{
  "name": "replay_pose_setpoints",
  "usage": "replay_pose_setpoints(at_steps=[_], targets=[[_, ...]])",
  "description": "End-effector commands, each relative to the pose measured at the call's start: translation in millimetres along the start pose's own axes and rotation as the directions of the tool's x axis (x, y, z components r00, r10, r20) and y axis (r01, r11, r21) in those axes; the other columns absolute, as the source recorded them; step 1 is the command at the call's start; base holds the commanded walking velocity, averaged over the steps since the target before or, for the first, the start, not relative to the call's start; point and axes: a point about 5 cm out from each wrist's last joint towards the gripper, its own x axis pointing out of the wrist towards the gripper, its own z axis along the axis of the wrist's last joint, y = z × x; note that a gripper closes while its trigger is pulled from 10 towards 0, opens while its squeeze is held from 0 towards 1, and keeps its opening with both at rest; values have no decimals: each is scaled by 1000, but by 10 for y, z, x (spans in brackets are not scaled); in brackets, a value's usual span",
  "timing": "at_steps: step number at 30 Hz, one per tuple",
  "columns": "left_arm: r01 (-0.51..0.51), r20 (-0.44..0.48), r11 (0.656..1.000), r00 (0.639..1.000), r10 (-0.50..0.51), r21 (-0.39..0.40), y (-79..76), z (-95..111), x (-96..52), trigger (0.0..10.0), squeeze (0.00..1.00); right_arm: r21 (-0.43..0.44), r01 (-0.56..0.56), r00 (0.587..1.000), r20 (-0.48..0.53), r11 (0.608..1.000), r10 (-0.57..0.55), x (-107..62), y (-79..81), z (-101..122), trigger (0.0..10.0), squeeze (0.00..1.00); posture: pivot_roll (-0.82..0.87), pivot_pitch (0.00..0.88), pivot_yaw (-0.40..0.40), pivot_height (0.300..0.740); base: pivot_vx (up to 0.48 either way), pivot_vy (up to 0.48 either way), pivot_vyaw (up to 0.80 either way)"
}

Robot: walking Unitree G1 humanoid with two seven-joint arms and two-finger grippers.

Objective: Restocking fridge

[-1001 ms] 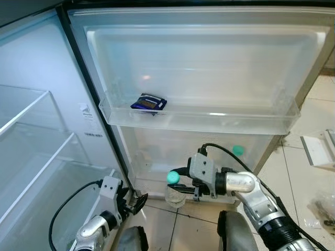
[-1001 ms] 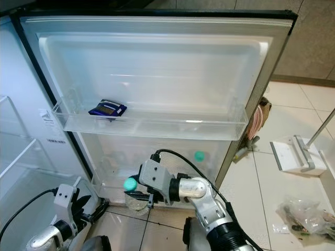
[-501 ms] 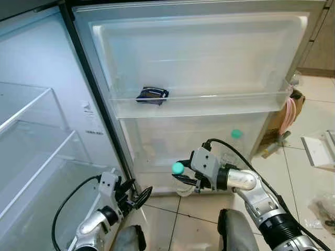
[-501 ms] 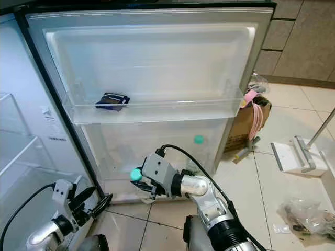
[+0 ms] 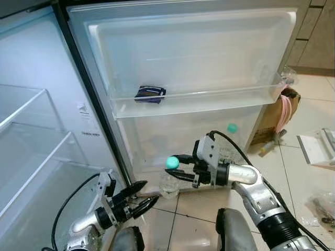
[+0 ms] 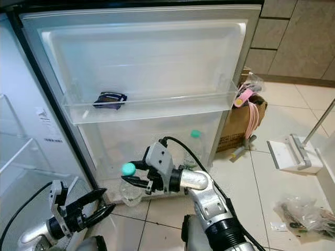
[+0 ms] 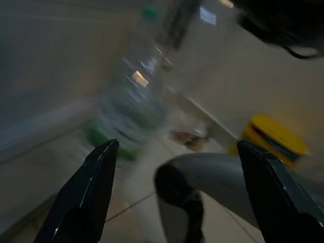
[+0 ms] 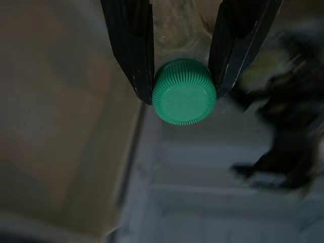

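- Here the right pincer point(image 5: 177, 169) is reaching out low in front of the open fridge door point(image 5: 199, 57), its two black fingers point(image 8: 132, 45) closing on a clear bottle point(image 6: 129, 189) just under its green cap point(image 8: 184, 91).
- The held bottle is hanging cap-up near the lower door bin point(image 5: 157, 151), its clear body showing below the fingers, just above the tiled floor point(image 5: 309, 172).
- In the right wrist view the cap is sitting tight between the fingers, one finger pressing on each side.
- A second bottle with a green cap point(image 5: 231, 127) is standing in the lower door bin, behind the right arm.
- A small dark packet point(image 5: 149, 94) is lying in the upper door shelf point(image 5: 220, 99), toward its hinge side.
- The left pincer point(image 5: 138, 194) is hanging low beside the fridge's bottom edge, its fingers point(image 7: 86, 197) spreading wide and holding nothing.
- The left wrist view is blurring; a clear bottle with a green label can just be made out ahead of the fingers.
- Glass shelves point(image 5: 31, 130) are showing inside the fridge compartment on the robot's left.
- A cardboard box point(image 6: 242, 117) with something pink draping over it is standing on the floor just past the door's free edge.
- A white flat object point(image 6: 290, 154) and a crumpled clear bag point(image 6: 303, 217) are lying on the tiles farther to the right.
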Motion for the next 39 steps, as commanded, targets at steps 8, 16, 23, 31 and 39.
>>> replay_pose_setpoints(at_steps=[8, 16, 23, 31, 39], targets=[[57, -16, 998, 998, -57, -6, -42, 34, -34, 10000, 0, -16, 196, 980, 23, 981, -195, -58, -286, 108, 10000, 0, -63, 0, -11, 477, 0, 0, 0], [63, -25, 998, 998, -63, 1, -48, 54, -19, 10000, 0, -52, 305, 950, -59, 951, -308, -108, -336, -76, 10000, 0, -66, 0, -8, 477, 0, 0, 0], [59, -16, 998, 998, -58, 23, -39, 111, 0, 10000, 0, -44, 417, 903, -91, 908, -419, -157, -426, -201, 10000, 0, -64, 0, -9, 477, 0, 0, 0], [66, -9, 997, 998, -66, 38, -49, 151, 37, 10000, 0, -10, 542, 832, -129, 840, -539, -229, -563, -289, 10000, 0, -62, 0, -8, 477, 0, 0, 0], [66, -13, 997, 998, -66, 35, -55, 144, 49, 10000, 0, 0, 519, 848, -129, 855, -515, -208, -547, -310, 10000, 0, -63, 0, -10, 477, 0, 0, 0]])
